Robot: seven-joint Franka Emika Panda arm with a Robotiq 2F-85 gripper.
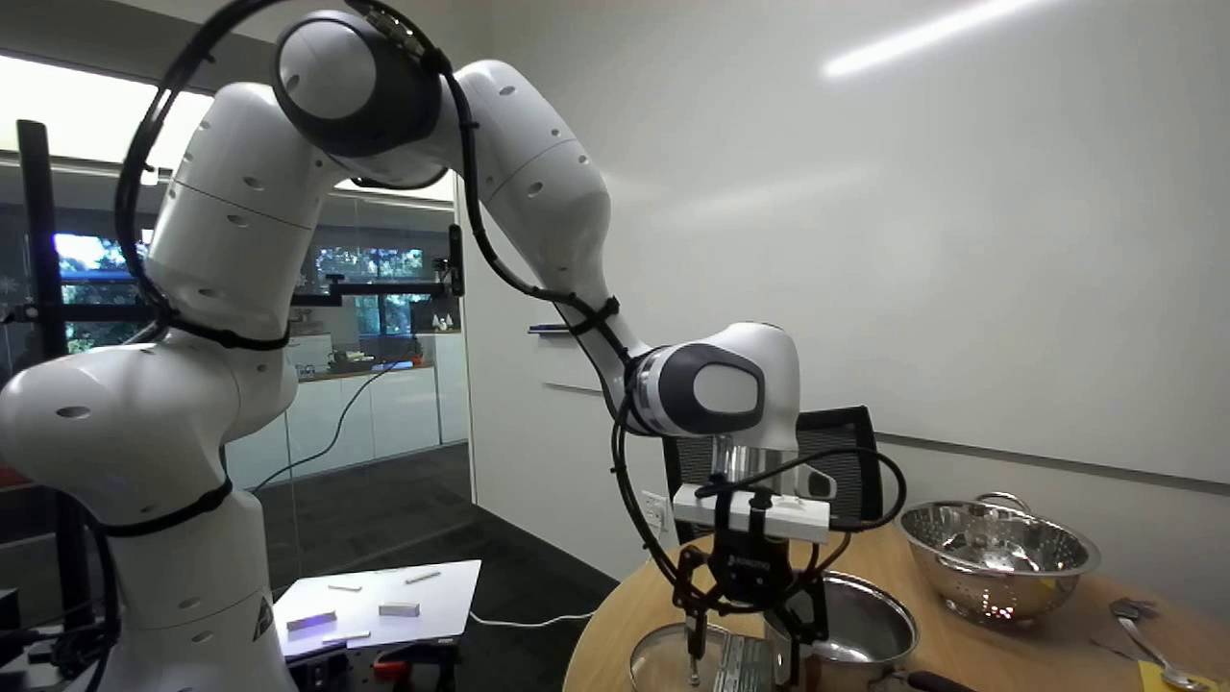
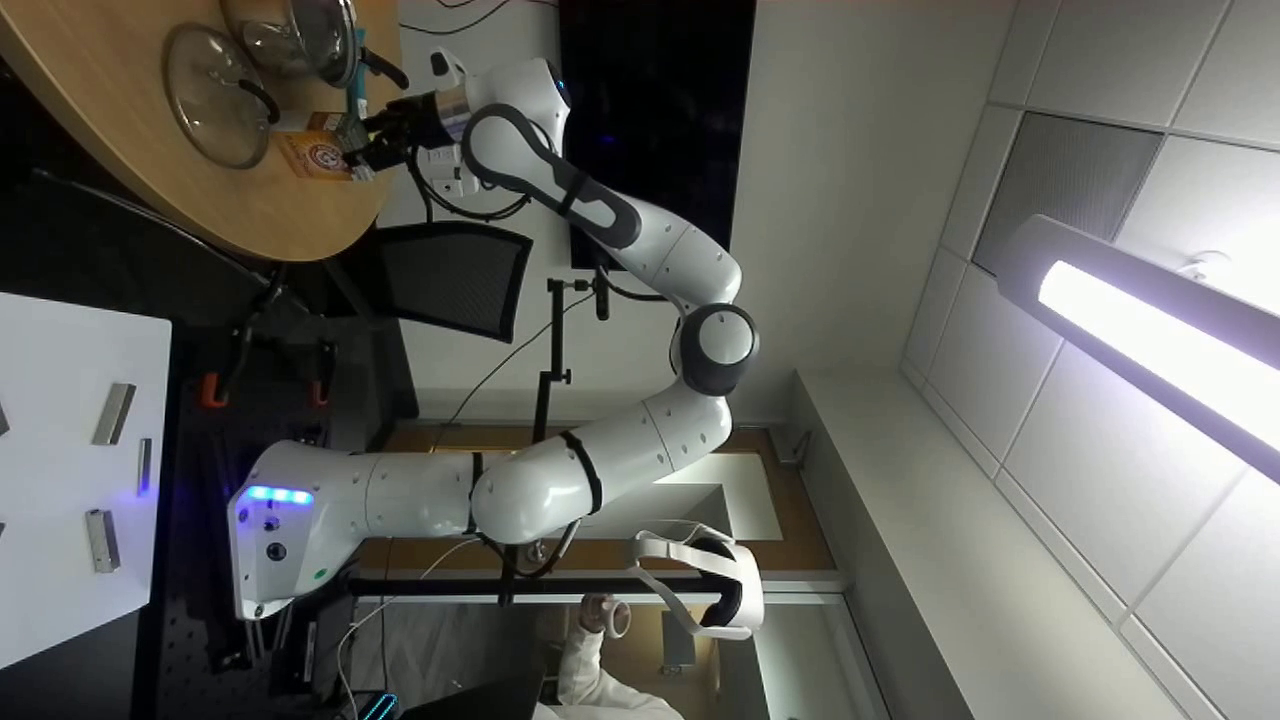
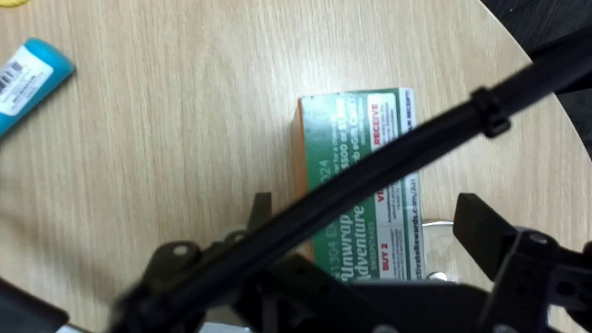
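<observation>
Wood-grained tabletop point(image 3: 185, 115) lies beneath us; our claw point(image 3: 365, 202) stands spread astride the green-topped box point(image 3: 360, 138), near the curved edge; we judge it best to centre both fingers point(image 3: 476, 236) before any squeeze, keeping clear of the glass lid point(image 2: 208, 110) beside it.

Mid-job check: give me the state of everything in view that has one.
Tool: open, fingers either side of box
Box: green printed face up; can't tell whether sealed
Pot: upright, uncovered
Glass lid: off the pot, lying beside it
Colander: upright, open
Base light: lit blue
Ceiling lamp: on
Wall screen: dark
</observation>
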